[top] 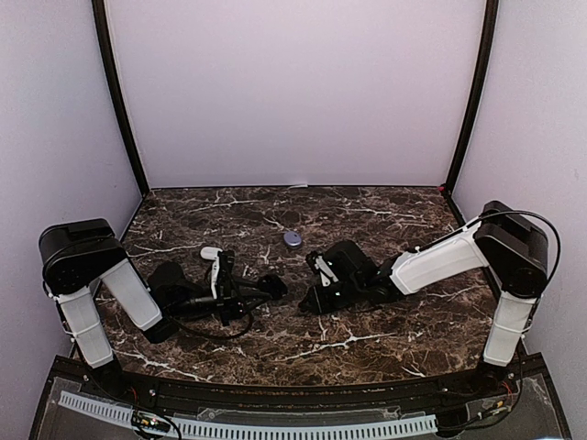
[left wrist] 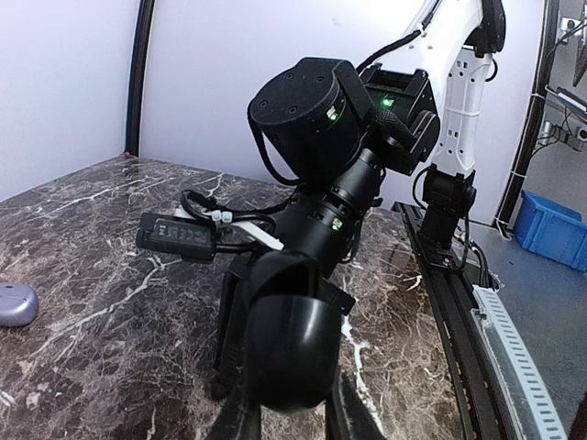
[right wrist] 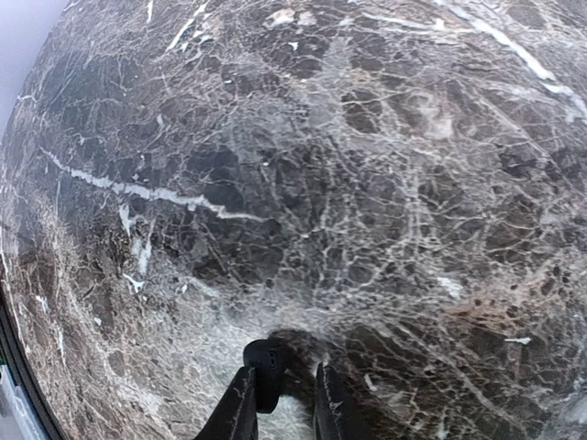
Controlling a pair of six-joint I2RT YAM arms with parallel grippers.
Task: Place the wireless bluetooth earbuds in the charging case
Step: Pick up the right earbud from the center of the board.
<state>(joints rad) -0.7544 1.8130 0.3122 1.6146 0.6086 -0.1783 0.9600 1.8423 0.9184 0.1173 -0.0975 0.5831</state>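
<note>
1. The charging case (top: 292,238), a lilac pebble shape, lies flat on the dark marble table (top: 385,206). Its lid looks closed as far as the views show, and nothing touches it.
2. The left gripper (top: 272,287) is raised clear of the marble on the near-left side of the case, well apart from it. It points across toward the right arm.
3. In the left wrist view only the lower parts of its fingers (left wrist: 240,420) show at the bottom edge. They are dark against a round black object held between them, so I cannot tell how wide this pincer stands.
4. In that same view the case sits at the far left edge, resting on the marble apart from both arms.
5. The right gripper (right wrist: 289,376) is on the near-right side of the case, also well apart from it, and points down at the veined marble. The two grippers are near each other on the case's near side.
6. The right fingers (right wrist: 327,403) stand narrow, with only a slim gap between them.
7. A small dark rounded shape (right wrist: 266,362) sits at one fingertip. It is too blurred to tell whether it is an earbud or part of the finger, or whether it is gripped.
</note>
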